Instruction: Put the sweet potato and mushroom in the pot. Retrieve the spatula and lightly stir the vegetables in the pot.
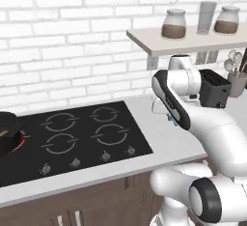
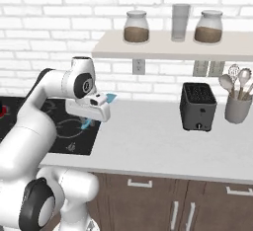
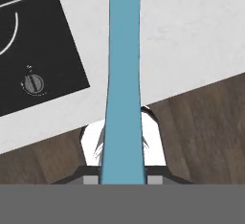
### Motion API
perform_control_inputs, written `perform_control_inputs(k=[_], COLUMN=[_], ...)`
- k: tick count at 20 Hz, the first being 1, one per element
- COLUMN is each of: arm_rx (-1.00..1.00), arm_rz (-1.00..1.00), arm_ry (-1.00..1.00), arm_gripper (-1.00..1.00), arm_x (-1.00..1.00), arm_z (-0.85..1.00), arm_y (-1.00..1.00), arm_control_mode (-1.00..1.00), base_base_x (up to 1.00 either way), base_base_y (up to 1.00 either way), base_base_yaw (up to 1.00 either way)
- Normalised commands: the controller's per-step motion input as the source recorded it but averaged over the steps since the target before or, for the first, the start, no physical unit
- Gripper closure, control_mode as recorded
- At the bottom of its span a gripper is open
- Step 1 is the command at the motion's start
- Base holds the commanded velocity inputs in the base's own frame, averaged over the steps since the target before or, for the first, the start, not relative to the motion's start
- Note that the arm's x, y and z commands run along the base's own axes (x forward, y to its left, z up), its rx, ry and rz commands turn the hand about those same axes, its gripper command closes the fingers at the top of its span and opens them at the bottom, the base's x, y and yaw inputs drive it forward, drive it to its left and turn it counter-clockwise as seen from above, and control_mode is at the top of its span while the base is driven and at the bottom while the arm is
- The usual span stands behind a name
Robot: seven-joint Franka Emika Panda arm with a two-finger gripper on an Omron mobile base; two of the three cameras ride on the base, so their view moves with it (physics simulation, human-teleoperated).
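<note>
My gripper (image 3: 122, 180) is shut on the spatula (image 3: 123, 74), a slim teal-blue strip that runs up the middle of the hand view. From the right base, the gripper (image 2: 99, 107) hangs above the counter just right of the cooktop, and the spatula's teal ends (image 2: 110, 96) stick out on both sides of the hand. The black pot (image 1: 6, 132) sits at the far left of the cooktop, cut off by the picture's edge. The sweet potato and the mushroom are hidden.
The black cooktop (image 1: 72, 133) with its row of knobs lies between the gripper and the pot. A black toaster (image 2: 197, 106) and a grey utensil holder (image 2: 237, 107) stand at the back right. A shelf (image 2: 173, 51) with jars juts out above the counter.
</note>
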Motion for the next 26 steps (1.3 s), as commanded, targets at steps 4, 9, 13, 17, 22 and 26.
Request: perform_control_inputs(k=[4,9,13,17,22,26], arm_rx=[0.00,0.00,0.00,0.00,0.00,0.00], arm_rz=[0.00,0.00,0.00,0.00,0.00,0.00], arm_ry=[0.00,0.00,0.00,0.00,0.00,0.00], arm_gripper=[1.00,1.00,1.00,1.00,1.00,1.00], arm_x=[0.00,0.00,0.00,0.00,0.00,0.00], arm_z=[0.00,0.00,0.00,0.00,0.00,0.00], arm_y=[0.00,0.00,0.00,0.00,0.00,0.00], arm_control_mode=[1.00,1.00,1.00,1.00,1.00,1.00], base_base_x=[-0.12,-0.09,-0.02,0.00,0.00,0.00], base_base_y=[0.95,1.00,0.99,0.87,0.79,0.65], base_base_yaw=[0.05,0.06,0.04,0.04,0.04,0.05])
